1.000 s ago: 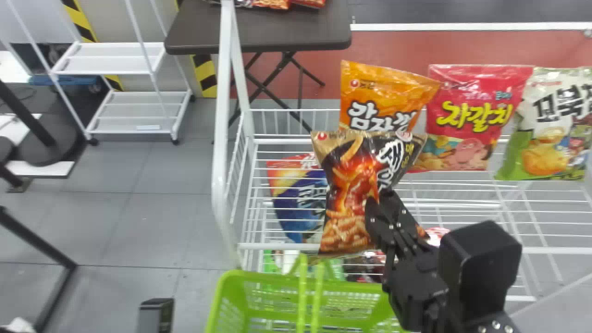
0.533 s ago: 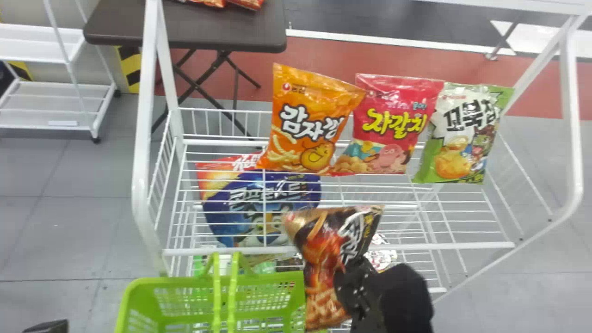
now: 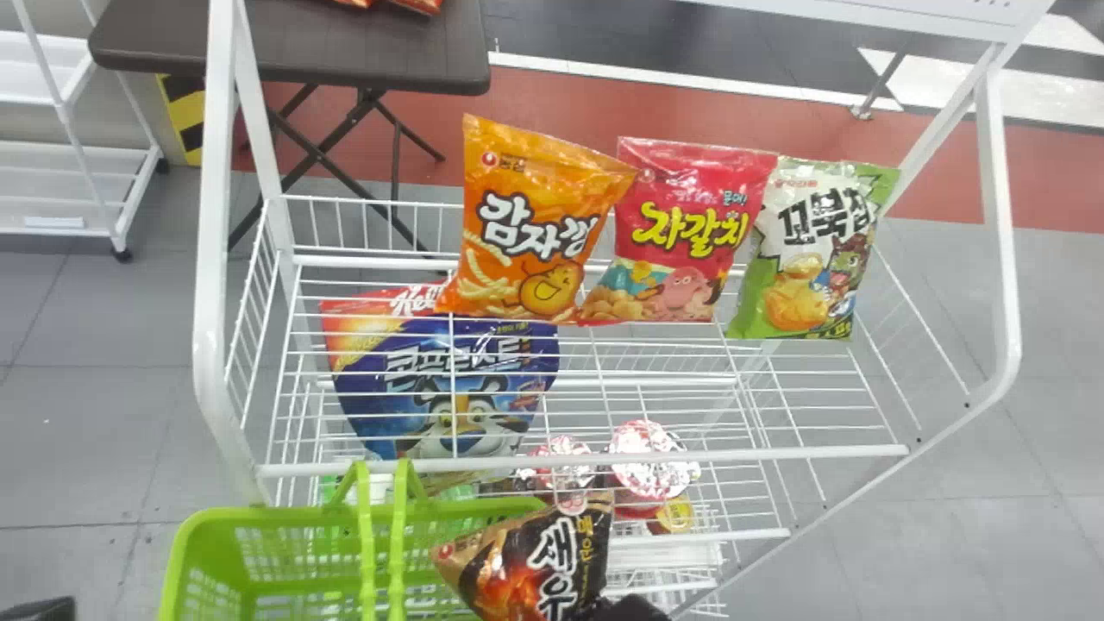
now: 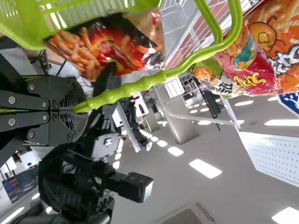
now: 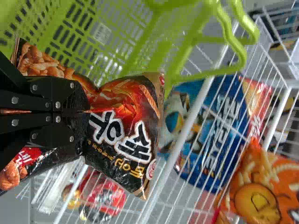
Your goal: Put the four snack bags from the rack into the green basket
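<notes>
At the head view's bottom edge, my right gripper [image 3: 634, 608] holds the black snack bag [image 3: 535, 561], which overlaps the right part of the green basket [image 3: 198, 526]. Whether it is inside the rim I cannot tell. In the right wrist view, the gripper [image 5: 86, 112] is shut on this bag's middle, with basket mesh beside it. The left wrist view has my left gripper [image 4: 78, 109] shut on the basket's green handle [image 4: 140, 84]. Orange [image 3: 535, 224], red [image 3: 681, 233] and green-white [image 3: 806, 250] snack bags stand side by side on the white wire rack [image 3: 586, 457].
A blue cereal bag [image 3: 448, 388] and cups [image 3: 651, 457] lie beneath the rack's upper wires. The rack's white side posts [image 3: 211, 259] rise left and right. Behind stand a dark folding table [image 3: 371, 52] and a white shelf cart [image 3: 69, 181]. Grey floor lies left.
The head view has swung right, shifting the rack and basket leftward in it. My right gripper has brought the black bag down from in front of the rack to the basket's right part.
</notes>
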